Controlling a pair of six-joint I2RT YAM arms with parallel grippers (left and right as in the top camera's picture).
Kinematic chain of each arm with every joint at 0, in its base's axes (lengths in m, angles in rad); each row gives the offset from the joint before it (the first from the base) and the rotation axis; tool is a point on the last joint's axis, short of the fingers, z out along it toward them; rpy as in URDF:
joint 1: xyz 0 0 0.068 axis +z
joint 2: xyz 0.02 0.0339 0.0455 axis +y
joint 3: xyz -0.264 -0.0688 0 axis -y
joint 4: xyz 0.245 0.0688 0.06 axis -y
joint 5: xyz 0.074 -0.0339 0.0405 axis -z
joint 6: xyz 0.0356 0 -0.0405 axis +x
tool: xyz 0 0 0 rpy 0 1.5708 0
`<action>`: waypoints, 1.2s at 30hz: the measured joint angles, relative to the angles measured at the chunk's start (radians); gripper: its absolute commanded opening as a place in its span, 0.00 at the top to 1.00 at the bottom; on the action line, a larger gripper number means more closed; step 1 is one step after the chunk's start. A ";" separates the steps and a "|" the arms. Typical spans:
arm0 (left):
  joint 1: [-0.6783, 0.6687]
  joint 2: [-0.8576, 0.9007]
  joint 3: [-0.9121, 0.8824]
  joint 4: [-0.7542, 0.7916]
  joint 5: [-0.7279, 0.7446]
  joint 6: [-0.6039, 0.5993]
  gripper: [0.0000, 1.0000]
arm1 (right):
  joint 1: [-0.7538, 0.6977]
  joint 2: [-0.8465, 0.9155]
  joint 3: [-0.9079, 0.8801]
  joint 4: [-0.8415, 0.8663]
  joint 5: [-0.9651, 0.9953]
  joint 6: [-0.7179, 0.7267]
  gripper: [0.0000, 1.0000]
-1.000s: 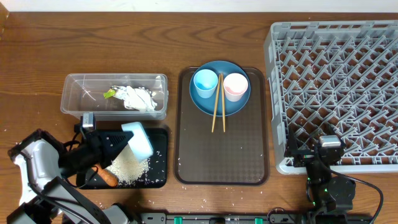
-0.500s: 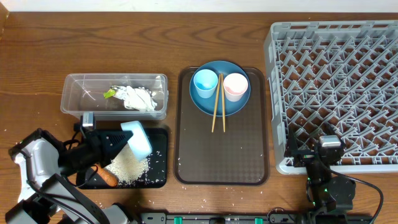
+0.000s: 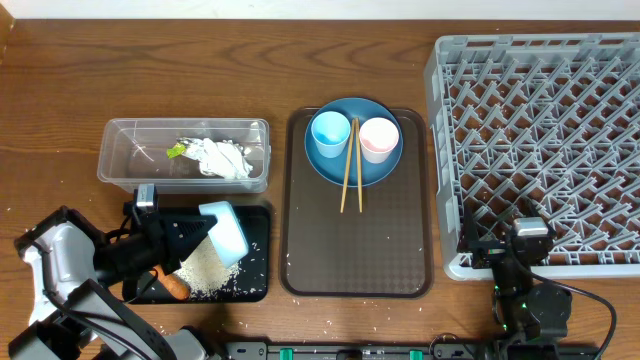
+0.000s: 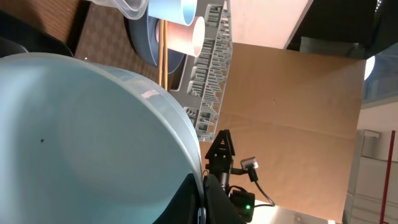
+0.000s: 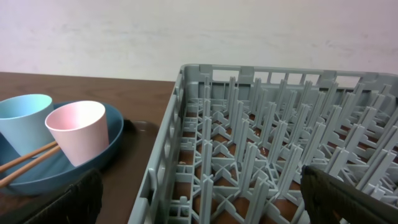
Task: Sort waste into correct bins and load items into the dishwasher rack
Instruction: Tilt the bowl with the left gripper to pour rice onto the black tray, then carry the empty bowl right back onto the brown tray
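My left gripper (image 3: pixel 203 233) is shut on the rim of the pale blue-white bowl (image 3: pixel 226 232), which hangs tilted over the black tray (image 3: pixel 257 283). White rice (image 3: pixel 205 268) lies heaped in that tray, with the orange carrot (image 3: pixel 175 287) beside it. In the left wrist view the bowl (image 4: pixel 81 137) fills the lower left of the frame, its rim pinched at the gripper (image 4: pixel 204 200). The clear tub (image 3: pixel 120 165) holds paper scraps (image 3: pixel 222 157) and the green wrapper (image 3: pixel 177 151). My right gripper (image 3: pixel 505 233) stands open at the rack's (image 3: pixel 540 110) near edge, nothing between its fingers (image 5: pixel 78 199).
The brown serving tray (image 3: pixel 355 250) carries the blue plate (image 3: pixel 335 172) with the light-blue cup (image 3: pixel 329 134), the pink cup (image 3: pixel 378 139) and two chopsticks (image 3: pixel 349 175). A few rice grains lie scattered on the brown tray's left side and the table front.
The bowl in my left gripper has shifted slightly right and toward the table's near edge over the black tray. The right arm has not moved.
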 measured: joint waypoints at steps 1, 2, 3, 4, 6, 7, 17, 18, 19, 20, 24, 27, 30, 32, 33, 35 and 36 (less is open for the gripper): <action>0.000 0.000 0.000 -0.006 0.004 0.000 0.94 | 0.000 0.000 0.000 0.000 0.000 0.000 0.01; 0.000 0.000 0.000 -0.010 0.007 0.000 0.94 | 0.000 0.000 0.000 0.000 0.000 0.000 0.01; 0.000 -0.001 0.000 -0.015 0.010 0.000 0.94 | 0.000 0.000 0.000 0.000 0.000 0.000 0.01; -0.001 -0.002 0.000 -0.020 0.014 0.000 0.94 | 0.000 0.000 0.000 0.000 0.000 0.000 0.01; -0.008 -0.012 0.001 -0.023 0.020 -0.001 0.94 | 0.000 0.000 0.000 0.000 0.000 0.000 0.01; -0.016 -0.020 0.004 -0.024 0.023 -0.002 0.94 | 0.000 0.000 0.000 0.000 0.000 0.000 0.01; -0.238 -0.063 0.126 0.066 0.040 -0.114 0.94 | 0.000 0.000 0.000 0.000 0.000 0.000 0.01; -0.274 -0.063 0.134 0.093 0.041 -0.140 0.94 | 0.000 0.000 0.000 0.000 0.000 0.000 0.01; -0.302 -0.063 0.137 0.118 0.041 -0.163 0.94 | 0.000 0.000 0.000 0.000 0.000 0.000 0.01; -0.336 -0.064 0.138 0.156 0.039 -0.195 0.94 | 0.000 0.000 0.000 0.000 0.000 0.000 0.01; -0.473 -0.064 0.139 0.325 -0.008 -0.368 0.94 | 0.000 0.000 0.000 0.000 0.000 0.000 0.01; -0.576 -0.066 0.139 0.450 -0.081 -0.524 0.94 | 0.000 0.000 0.000 0.000 0.000 0.000 0.01; -0.686 -0.090 0.139 0.562 -0.186 -0.685 0.94 | 0.000 0.000 0.000 0.000 0.000 0.000 0.01; -0.763 -0.124 0.139 0.621 -0.272 -0.793 0.94 | 0.000 0.000 0.000 0.000 0.000 0.000 0.01; -0.809 -0.149 0.139 0.649 -0.326 -0.855 0.94 | 0.000 0.000 0.000 0.000 0.000 0.000 0.01; -0.894 -0.196 0.139 0.684 -0.430 -0.953 0.94 | 0.000 0.000 0.000 0.000 0.000 0.000 0.01; -0.941 -0.218 0.139 0.696 -0.483 -1.001 0.94 | 0.000 0.000 0.000 0.000 0.000 0.000 0.01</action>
